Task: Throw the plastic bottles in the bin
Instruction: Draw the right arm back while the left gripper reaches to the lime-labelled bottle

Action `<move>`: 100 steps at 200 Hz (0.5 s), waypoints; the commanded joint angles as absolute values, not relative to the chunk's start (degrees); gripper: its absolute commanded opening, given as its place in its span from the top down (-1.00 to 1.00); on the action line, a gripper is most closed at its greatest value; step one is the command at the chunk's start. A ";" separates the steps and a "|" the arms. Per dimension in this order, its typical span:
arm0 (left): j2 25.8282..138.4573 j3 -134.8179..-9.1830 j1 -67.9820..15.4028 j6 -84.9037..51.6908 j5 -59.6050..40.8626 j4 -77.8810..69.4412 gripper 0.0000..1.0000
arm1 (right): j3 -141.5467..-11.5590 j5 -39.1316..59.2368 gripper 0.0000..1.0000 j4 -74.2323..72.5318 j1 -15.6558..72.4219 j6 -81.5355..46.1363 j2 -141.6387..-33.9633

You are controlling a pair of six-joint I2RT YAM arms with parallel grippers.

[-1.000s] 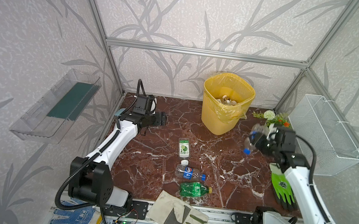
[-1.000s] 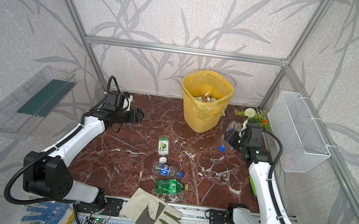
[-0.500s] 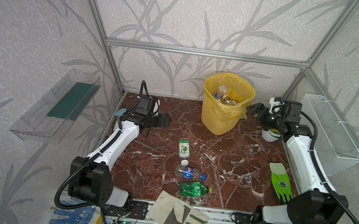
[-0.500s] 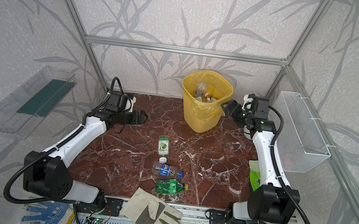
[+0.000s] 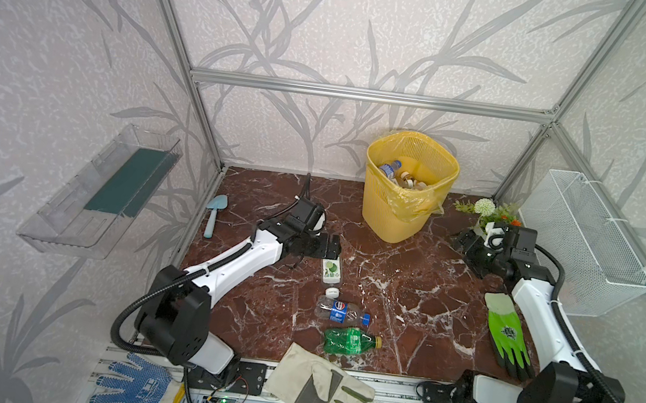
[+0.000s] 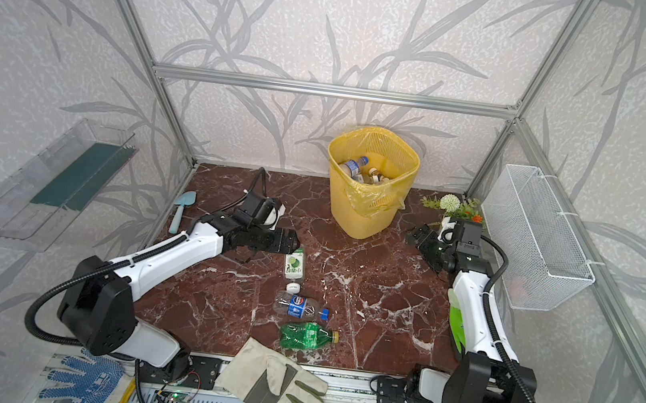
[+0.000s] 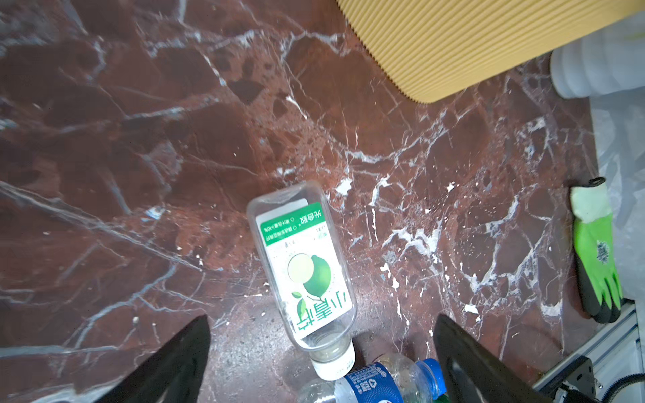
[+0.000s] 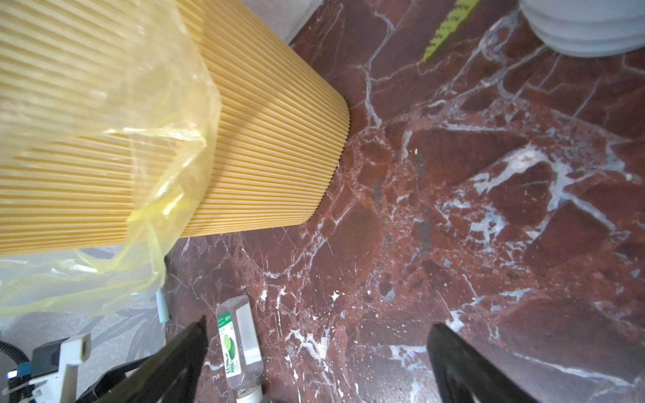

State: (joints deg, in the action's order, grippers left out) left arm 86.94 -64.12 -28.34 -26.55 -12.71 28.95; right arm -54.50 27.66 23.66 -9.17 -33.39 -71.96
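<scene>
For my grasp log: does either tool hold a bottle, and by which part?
Nothing is held. The left tool is open above the lime-label bottle; the right tool is open, empty.

3 bottles [image 5: 341,311] lying flat, center | yellow bin [image 5: 394,224] upright, bottles inside

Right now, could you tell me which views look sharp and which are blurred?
Right wrist view: the bin and its bag liner are smeared, the marble table crisp; left wrist view: the lime-label bottle is sharp and readable, the dark fingers at the edge soft; both top views: evenly lit, faint shadows.
</scene>
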 commanded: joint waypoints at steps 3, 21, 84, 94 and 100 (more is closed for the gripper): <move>89.82 -64.13 -30.18 -29.53 -10.44 28.57 -0.98 | -53.98 26.90 -0.98 20.97 -9.23 -31.66 -71.71; 92.71 -65.21 -31.36 -29.78 -10.10 29.48 -0.98 | -53.71 26.60 -0.98 21.18 -9.22 -31.07 -71.74; 99.78 -66.79 -33.00 -33.06 -9.37 29.27 -0.98 | -51.91 24.45 -0.98 20.49 -9.23 -30.82 -70.66; 100.51 -67.04 -33.09 -33.29 -9.10 29.20 -0.97 | -51.48 24.61 -0.98 20.22 -9.21 -30.76 -70.91; 100.98 -67.14 -33.22 -33.32 -8.98 29.09 -0.97 | -51.27 24.76 -0.98 20.21 -9.22 -30.76 -71.09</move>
